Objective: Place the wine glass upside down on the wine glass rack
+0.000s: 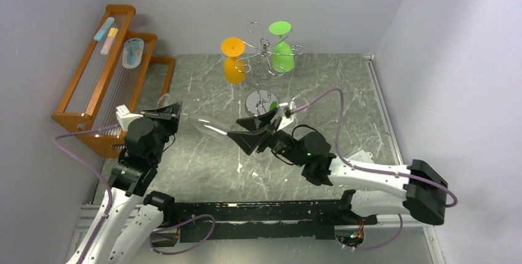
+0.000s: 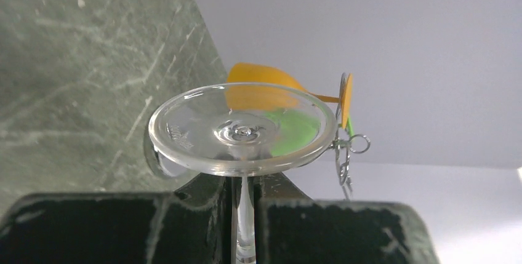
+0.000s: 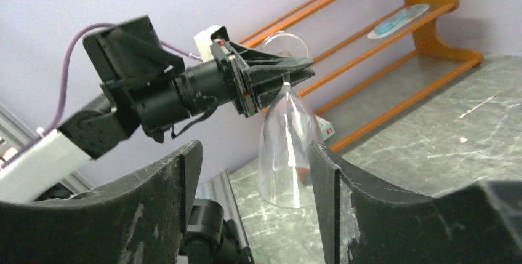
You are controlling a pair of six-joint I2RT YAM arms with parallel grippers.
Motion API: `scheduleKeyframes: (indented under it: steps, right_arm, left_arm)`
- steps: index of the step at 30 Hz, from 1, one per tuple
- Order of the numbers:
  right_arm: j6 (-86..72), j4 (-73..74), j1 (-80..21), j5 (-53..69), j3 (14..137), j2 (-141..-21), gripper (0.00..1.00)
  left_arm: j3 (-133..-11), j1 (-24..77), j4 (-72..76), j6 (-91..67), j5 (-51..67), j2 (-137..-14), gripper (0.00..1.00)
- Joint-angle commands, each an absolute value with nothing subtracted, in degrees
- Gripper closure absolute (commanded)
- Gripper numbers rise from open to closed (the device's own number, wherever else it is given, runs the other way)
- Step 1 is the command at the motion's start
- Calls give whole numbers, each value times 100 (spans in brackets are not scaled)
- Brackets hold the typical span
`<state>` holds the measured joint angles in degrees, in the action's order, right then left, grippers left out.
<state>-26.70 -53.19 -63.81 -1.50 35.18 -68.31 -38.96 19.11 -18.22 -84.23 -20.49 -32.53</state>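
Note:
My left gripper [image 1: 171, 115] is shut on the stem of a clear wine glass [image 1: 206, 127] and holds it sideways above the table, bowl pointing right. In the left wrist view the fingers [image 2: 203, 215] pinch the stem under the round foot [image 2: 243, 128]. My right gripper [image 1: 241, 132] is open at the bowl's rim. In the right wrist view the bowl [image 3: 286, 153] shows between my open right fingers [image 3: 345, 196], under the left gripper [image 3: 289, 73]. The chrome wine glass rack [image 1: 265, 52] stands at the back on its round base [image 1: 261, 99].
An orange glass [image 1: 234, 61] and a green glass [image 1: 282, 45] hang upside down on the rack. A brown wooden stepped rack [image 1: 104, 73] stands at the left. Another clear glass's foot [image 1: 261, 176] rests on the table below my right gripper. Walls close off both sides.

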Motion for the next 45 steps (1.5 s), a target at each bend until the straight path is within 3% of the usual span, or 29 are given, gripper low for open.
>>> scheduleKeyframes:
  steps: [1, 8, 14, 23, 37, 39, 45]
  right_arm:
    - [-2827, -4044, -6365, -527, 3592, -6030, 30]
    - [-2574, -1968, -6358, -583, 4620, -5721, 21]
    - [-2656, -935, -6357, 194, 5949, -6524, 25]
    - [-2474, -1256, -6358, 1035, 6635, -7421, 31]
    - [-2860, -2739, -6357, 850, 6267, -7758, 40]
    - [-2846, -2843, -6363, 826, 6267, -7824, 44]
    - [-2794, -3160, -6363, 734, 6092, -7833, 73]
  left_arm:
    - [-4159, 1925, -1176, -6500, -2257, -3117, 95]
    - [-4331, 1925, -184, -3754, -916, -3099, 95]
    - [-4841, 1925, -44, -2570, 745, -3470, 95]
    - [-4997, 1926, 789, -3105, 2653, -3667, 95]
    - [-4269, 1928, 2548, -3771, 3809, -3527, 95]
    - [-4271, 1931, 2539, -3742, 3844, -3489, 95]
    - [-4302, 1932, 2568, -3767, 3925, -3384, 95]
